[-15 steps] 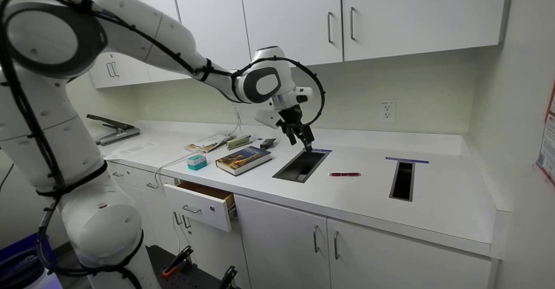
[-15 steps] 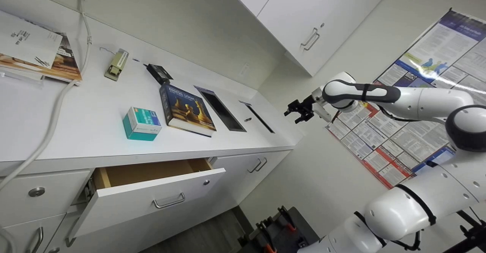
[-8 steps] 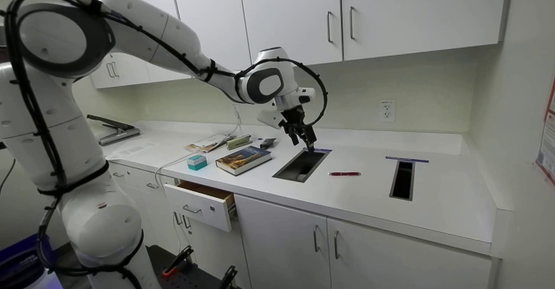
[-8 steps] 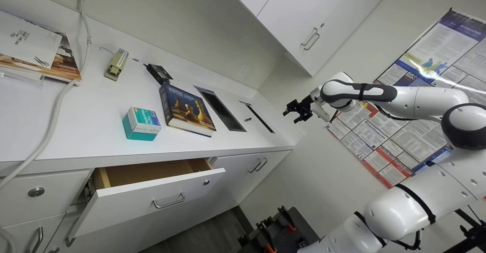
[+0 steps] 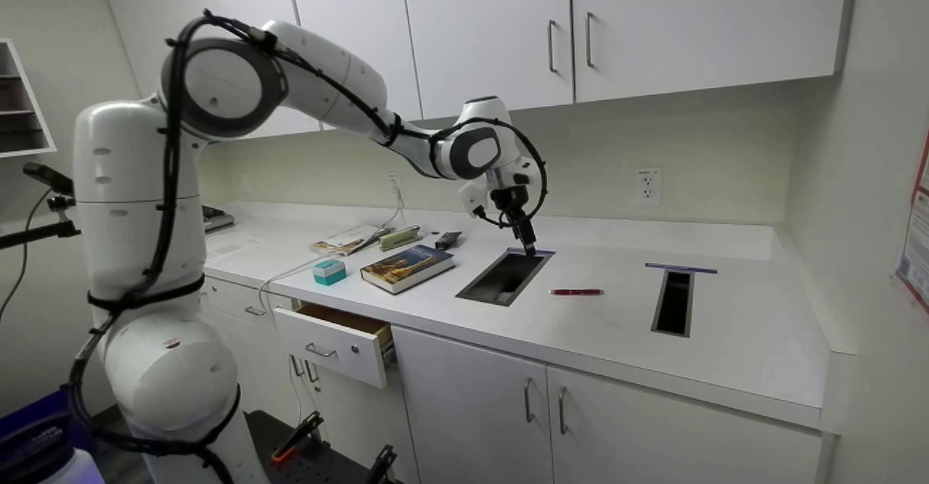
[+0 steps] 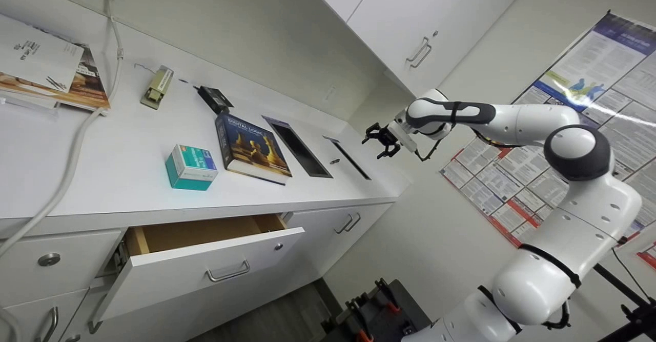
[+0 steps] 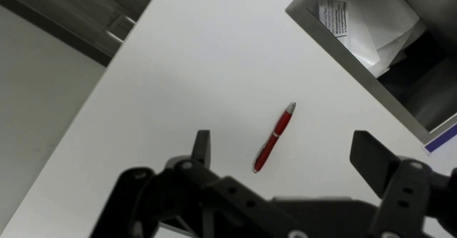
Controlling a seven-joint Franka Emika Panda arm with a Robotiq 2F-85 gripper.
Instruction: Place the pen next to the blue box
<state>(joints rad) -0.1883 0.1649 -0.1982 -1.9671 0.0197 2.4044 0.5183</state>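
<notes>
Slim red pen [image 7: 272, 140], silver-tipped, silver-banded

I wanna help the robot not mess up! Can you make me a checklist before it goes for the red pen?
Gripper open: ok, wide apart in the wrist view.
Red pen in sight: ok, lying flat on the countertop.
Red pen safe from falling: ok, I think; it lies between the wide opening and the narrow opening, touching neither.
Gripper down at the red pen: not ok, it hangs above the countertop.
Gripper lined up with the red pen: cannot tell; it shows between the fingers in the wrist view, but depth is hard to judge.
Blue box in sight: ok, standing beside the book with a gap between.
</notes>
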